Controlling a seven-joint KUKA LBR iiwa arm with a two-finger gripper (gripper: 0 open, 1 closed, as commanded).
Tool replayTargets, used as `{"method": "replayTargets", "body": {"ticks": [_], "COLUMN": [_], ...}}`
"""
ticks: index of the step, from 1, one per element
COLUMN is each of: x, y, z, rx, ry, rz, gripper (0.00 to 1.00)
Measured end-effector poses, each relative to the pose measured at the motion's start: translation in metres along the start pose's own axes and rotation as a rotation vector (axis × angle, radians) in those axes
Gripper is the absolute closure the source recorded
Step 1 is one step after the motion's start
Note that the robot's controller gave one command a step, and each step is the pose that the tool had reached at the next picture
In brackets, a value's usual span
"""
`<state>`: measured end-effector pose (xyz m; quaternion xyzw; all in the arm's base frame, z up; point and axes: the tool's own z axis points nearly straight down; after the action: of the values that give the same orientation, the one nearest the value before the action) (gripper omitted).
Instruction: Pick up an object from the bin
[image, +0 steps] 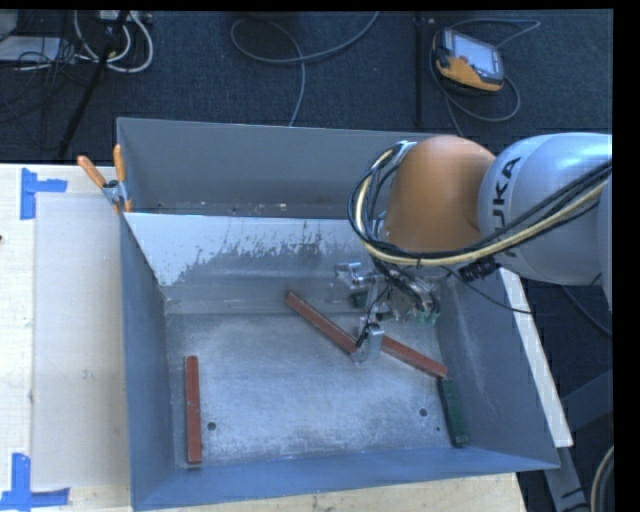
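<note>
A long reddish-brown stick (318, 316) lies slantwise on the bin floor, running from the middle back down toward the right wall. My gripper (365, 342) is down at this stick's middle, its tip touching or covering the stick there. The stick's right part (412, 357) comes out again on the far side of the tip. A dark green stick (454, 410) lies along the foot of the right wall, a short way in front of the gripper.
A second reddish-brown stick (192, 410) lies lengthwise near the left wall at the front. The arm with its orange cover and cables hangs over the bin's back right part. The sloping walls close in on all sides.
</note>
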<state>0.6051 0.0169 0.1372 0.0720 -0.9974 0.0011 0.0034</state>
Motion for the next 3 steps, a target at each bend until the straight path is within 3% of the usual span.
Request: {"method": "replayTargets", "body": {"ticks": [1,2,3], "x": [-0.005,0.046,0.019], "y": [-0.005,-0.036,0.018], "z": [0.071,0.068,0.057], "rx": [-0.003,-0.001,-0.004], "ry": [-0.001,-0.003,-0.009], "rz": [0.117,-0.180,0.032], "gripper": [0.00,0.00,0.00]}}
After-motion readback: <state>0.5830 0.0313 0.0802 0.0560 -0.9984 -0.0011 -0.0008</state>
